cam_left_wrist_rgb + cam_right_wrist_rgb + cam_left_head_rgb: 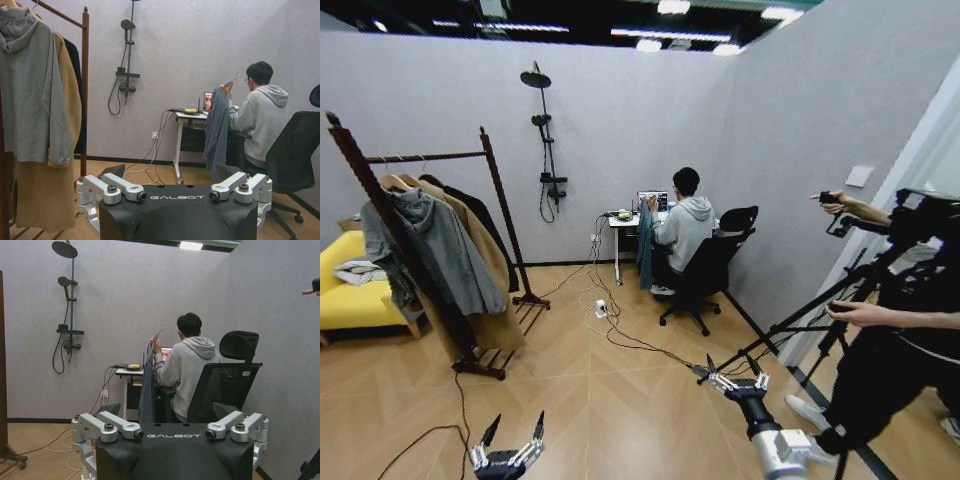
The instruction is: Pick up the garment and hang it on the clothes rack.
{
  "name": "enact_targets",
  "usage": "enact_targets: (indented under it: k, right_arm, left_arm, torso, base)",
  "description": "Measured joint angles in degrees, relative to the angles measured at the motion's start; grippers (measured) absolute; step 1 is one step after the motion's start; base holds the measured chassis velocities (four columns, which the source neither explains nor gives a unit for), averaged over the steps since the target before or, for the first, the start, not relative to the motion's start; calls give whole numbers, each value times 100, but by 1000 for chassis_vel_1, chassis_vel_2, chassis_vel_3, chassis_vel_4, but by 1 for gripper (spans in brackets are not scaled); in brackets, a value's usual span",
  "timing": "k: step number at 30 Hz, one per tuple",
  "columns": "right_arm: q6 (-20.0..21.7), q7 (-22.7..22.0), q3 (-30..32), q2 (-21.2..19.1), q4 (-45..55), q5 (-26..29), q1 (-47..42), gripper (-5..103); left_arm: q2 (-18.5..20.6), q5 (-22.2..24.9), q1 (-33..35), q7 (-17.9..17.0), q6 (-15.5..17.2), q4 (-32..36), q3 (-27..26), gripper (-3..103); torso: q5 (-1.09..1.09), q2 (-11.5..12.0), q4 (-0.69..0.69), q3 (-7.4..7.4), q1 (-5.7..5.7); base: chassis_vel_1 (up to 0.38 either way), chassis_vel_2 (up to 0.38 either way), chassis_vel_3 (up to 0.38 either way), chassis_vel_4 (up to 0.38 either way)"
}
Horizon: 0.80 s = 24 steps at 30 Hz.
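Low at the head view's bottom edge, left gripper hangs over bare wood floor, fingers spread wide, nothing between them; its own wrist camera shows the same splayed linkages and empty gap. Right gripper sits further forward and to the right, arm stretched out above the floor, fingers likewise released and empty, confirmed in the right wrist view. Both are well apart from the clothes rack, which stands at left: dark reddish-brown posts with knob tops, one rail, slatted base on the floor. On the rail, front to back from the robot: grey hooded jacket, long tan coat, then the black garment on the far side, mostly hidden behind the tan coat; only a dark strip of it shows, and the left wrist view gives the same thin dark edge against the post. So the garment appears to be hanging on the rack already, though its hanger can't be made out. Yellow sofa sits behind the rack at far left. Shower fixture is mounted on the back wall. Past it a seated person at a small white desk holds up a blue-grey cloth on a hanger, touching none of the rack items. Cables run across the floor between desk and rack. Tripod stands at right, near the right arm.
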<state>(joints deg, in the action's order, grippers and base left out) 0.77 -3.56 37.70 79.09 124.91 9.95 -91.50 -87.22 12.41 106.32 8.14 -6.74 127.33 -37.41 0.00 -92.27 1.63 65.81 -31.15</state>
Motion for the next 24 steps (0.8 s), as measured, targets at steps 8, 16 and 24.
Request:
enact_targets:
  k: [8,16,24]
  right_arm:
    - [153,61,47,-20,182,85,49,100]
    - [343,97,65,-52,357,112,28,100]
    - [349,101,66,-53,358,110,24,100]
  left_arm:
    - [0,0,0,0,0,0,0,100]
    - [0,0,0,0,0,0,0,100]
    - [0,0,0,0,0,0,0,100]
  torso:
    - [0,0,-1,0,0]
    - [0,0,-1,0,0]
    - [0,0,-1,0,0]
  base:
    - [0,0,0,0]
    - [0,0,0,0]
    - [0,0,0,0]
